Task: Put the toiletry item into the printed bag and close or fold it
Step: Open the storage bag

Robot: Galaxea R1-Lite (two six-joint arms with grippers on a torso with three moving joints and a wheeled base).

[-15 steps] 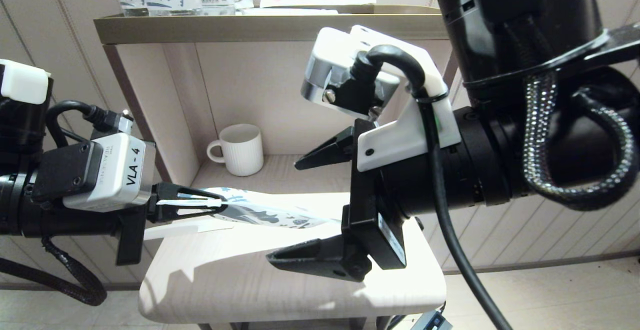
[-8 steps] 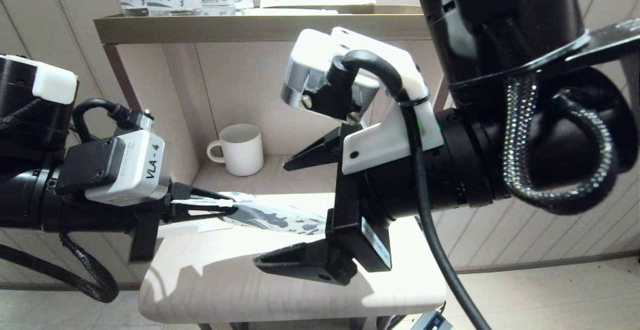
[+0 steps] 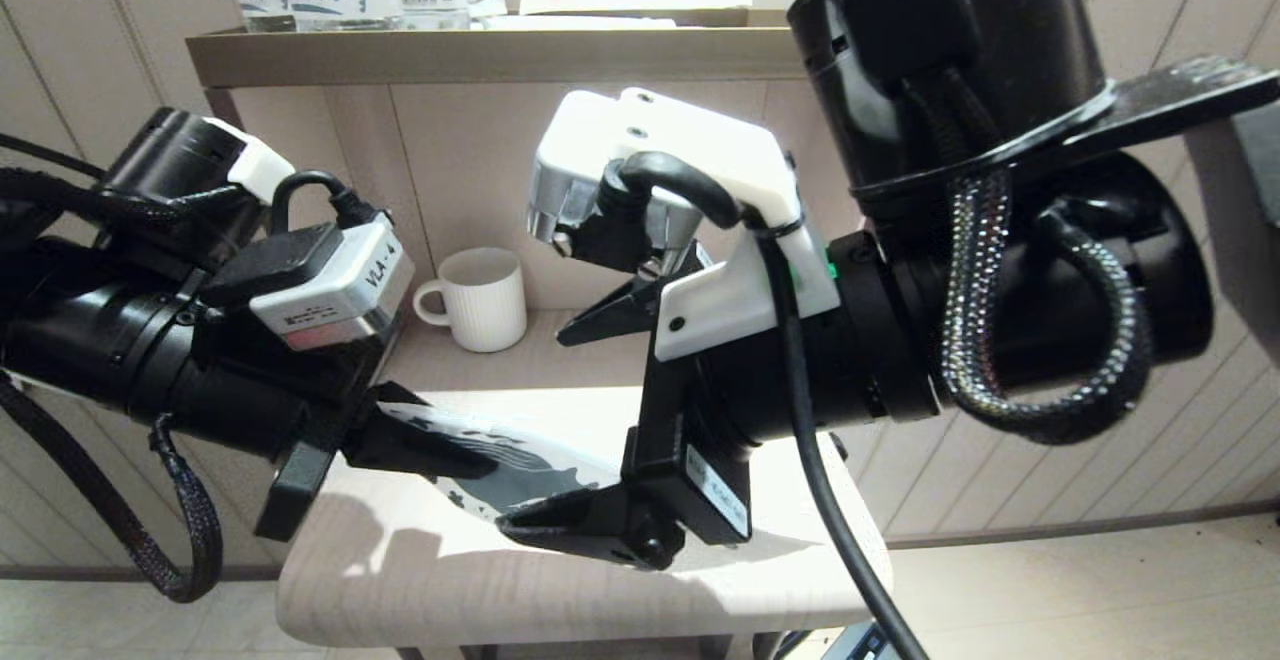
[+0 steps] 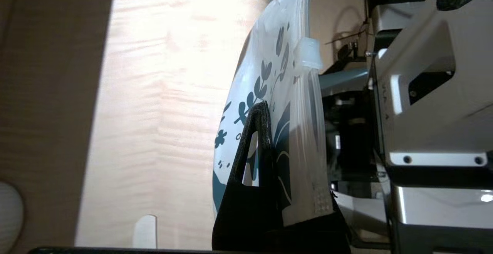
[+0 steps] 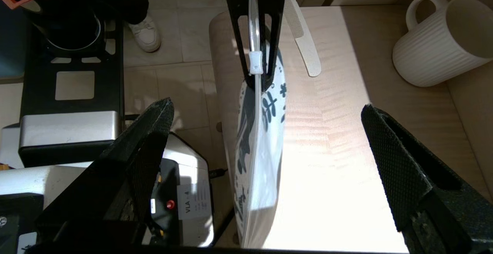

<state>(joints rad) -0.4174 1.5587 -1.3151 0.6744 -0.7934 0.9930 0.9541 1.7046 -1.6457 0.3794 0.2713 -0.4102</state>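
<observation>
The left gripper (image 3: 430,450) is clenched on the slider end of the printed bag (image 3: 520,465), holding it edge-up, clear of the wooden table (image 3: 420,580) near the left edge. In the right wrist view the fingers pinch the zip track at the white slider (image 5: 255,62), and the rest of the bag hangs free. The toiletry item (image 5: 304,42) lies flat on the table just beyond the bag, not yet inside it. A white mug (image 3: 485,298) stands at the back of the table, well apart from the bag. The right gripper (image 3: 590,420) is released, its jaws spread wide, one either side of the bag's free end.

Risks from here (judged from the present layout):
- The bag is held at one end only; a sideways push from the right gripper may twist it or pull it free.
- With the left gripper on the slider, the mouth may stay sealed and block insertion.
- A sweeping bag end may knock the toiletry item toward the table's left edge.
</observation>
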